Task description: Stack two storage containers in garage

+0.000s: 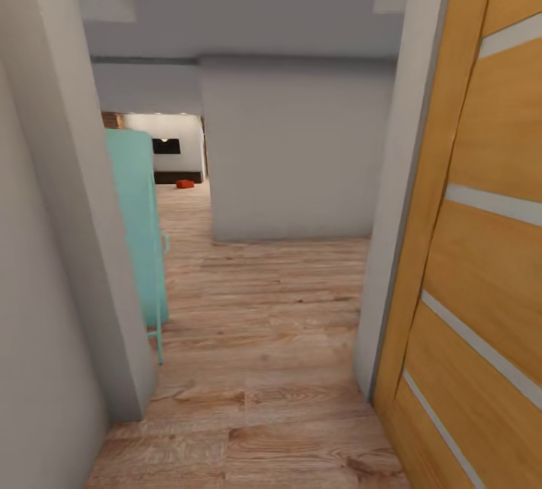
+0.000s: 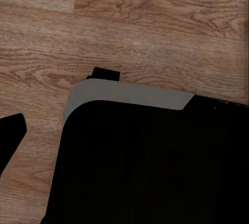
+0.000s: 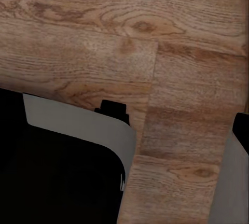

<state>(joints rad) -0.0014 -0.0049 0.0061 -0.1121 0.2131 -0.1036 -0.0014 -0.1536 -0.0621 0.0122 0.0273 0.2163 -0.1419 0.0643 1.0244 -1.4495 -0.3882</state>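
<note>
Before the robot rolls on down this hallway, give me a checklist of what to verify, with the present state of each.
1. Path ahead: wood-plank floor bare up to the grey wall - ok.
2. Clearance on the robot's right: wooden door close beside the route - cannot tell.
3. Clearance on its left: turquoise ironing board juts past the wall corner - not ok.
4. Target sighted: small orange-red object on the far floor, too small to confirm as a container - cannot tell.
5. Grippers empty: nothing held in either wrist view - ok.

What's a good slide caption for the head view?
Wood-floored hallway past an open door; small orange-red container far ahead.
</note>
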